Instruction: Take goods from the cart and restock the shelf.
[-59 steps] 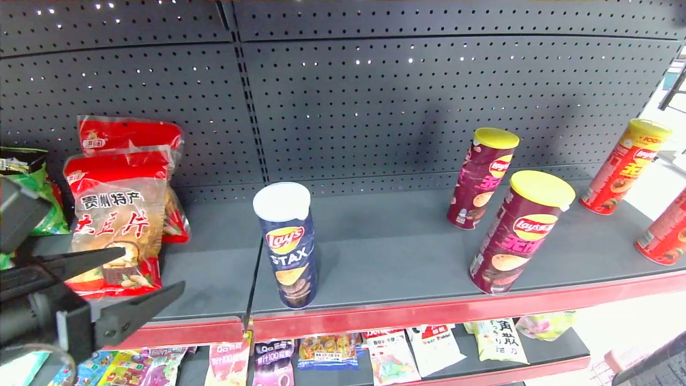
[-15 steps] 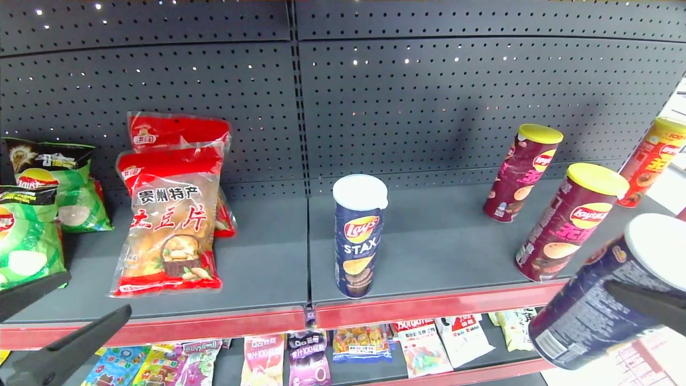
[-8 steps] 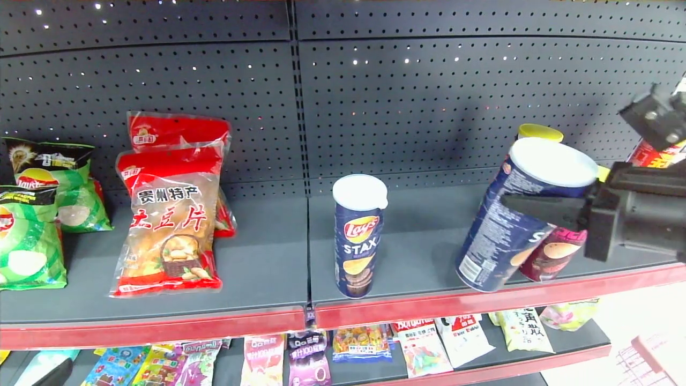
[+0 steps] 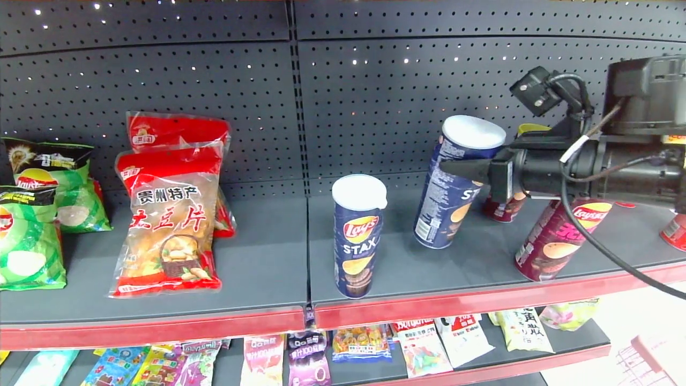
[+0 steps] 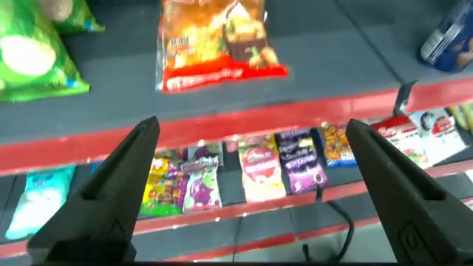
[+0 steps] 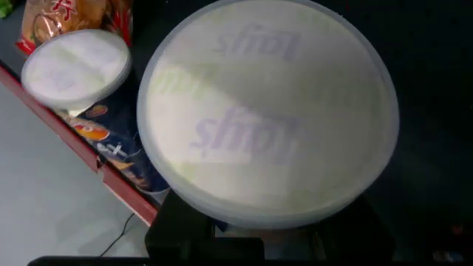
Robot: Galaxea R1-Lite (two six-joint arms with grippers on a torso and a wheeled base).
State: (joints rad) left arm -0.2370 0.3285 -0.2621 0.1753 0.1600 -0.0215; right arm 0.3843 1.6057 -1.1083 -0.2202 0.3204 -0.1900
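My right gripper (image 4: 465, 167) is shut on a dark blue chip can with a white lid (image 4: 455, 185). The can is tilted over the grey shelf (image 4: 268, 268), with its base low over the board behind and to the right of a standing blue can (image 4: 358, 236). The right wrist view looks down on the held can's lid (image 6: 266, 111), with the standing can's lid (image 6: 74, 63) beside it. My left gripper (image 5: 251, 129) is open and holds nothing, in front of the shelf's red front edge (image 5: 244, 125).
Two maroon cans with yellow lids (image 4: 557, 241) (image 4: 528, 131) stand right of the held can. Red snack bags (image 4: 169, 214) and green chip bags (image 4: 32, 236) take the shelf's left part. Small packets (image 4: 300, 354) line the lower shelf.
My right gripper has carried the blue can from the lower right up and leftward over the shelf, past the maroon cans. The left gripper has dropped out of the head view.
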